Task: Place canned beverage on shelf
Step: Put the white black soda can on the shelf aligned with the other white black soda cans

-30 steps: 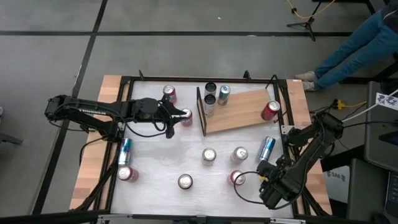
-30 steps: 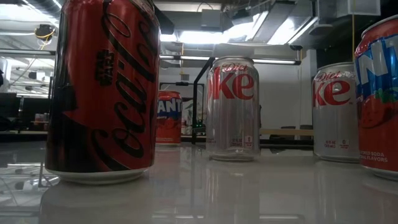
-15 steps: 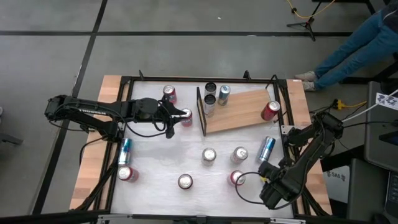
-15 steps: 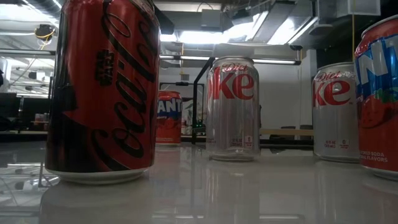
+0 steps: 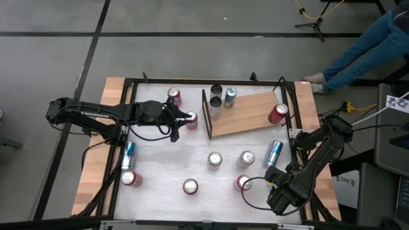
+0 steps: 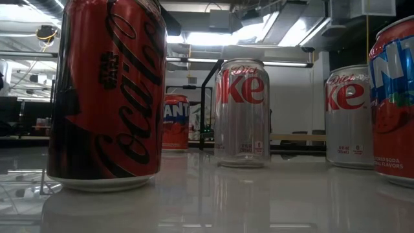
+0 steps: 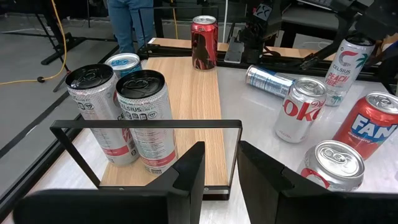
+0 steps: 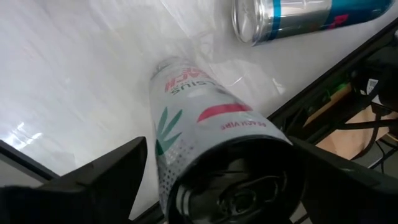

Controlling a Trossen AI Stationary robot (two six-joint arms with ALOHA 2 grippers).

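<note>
The right pincer [image 5: 273, 174] sits low near the front right corner of the white desk [image 5: 160, 163]. Its two dark fingers [image 8: 93, 177] are spread wide on either side of a slim white can [image 8: 205, 124], which stands between them with its top toward the wrist camera. The fingers flank the can closely, but I cannot tell whether they press on it. A blue and silver can [image 5: 273, 153] lies on its side just beyond that pincer.

The left pincer [image 5: 185, 119] reaches across the far half of the desk and hovers just beside a red can [image 5: 191, 120], in front of the black frame [image 7: 146, 124] of the shelf [image 5: 246, 114]. Its fingers [image 7: 189, 174] stand only a narrow gap apart and have nothing between them.

The shelf lies flat on the far right part of the desk, slightly angled. Three tall slim cans [image 5: 216, 102] stand at its framed end, and a red can [image 5: 277, 114] stands at its far right end.

Other cans are scattered about: two silver cans [image 5: 215, 159] mid-desk, red ones along the front edge [image 5: 190, 186], and another blue can [image 5: 128, 155] lying on the left side. A person's legs in jeans [image 5: 367, 45] show past the desk's far right corner.
</note>
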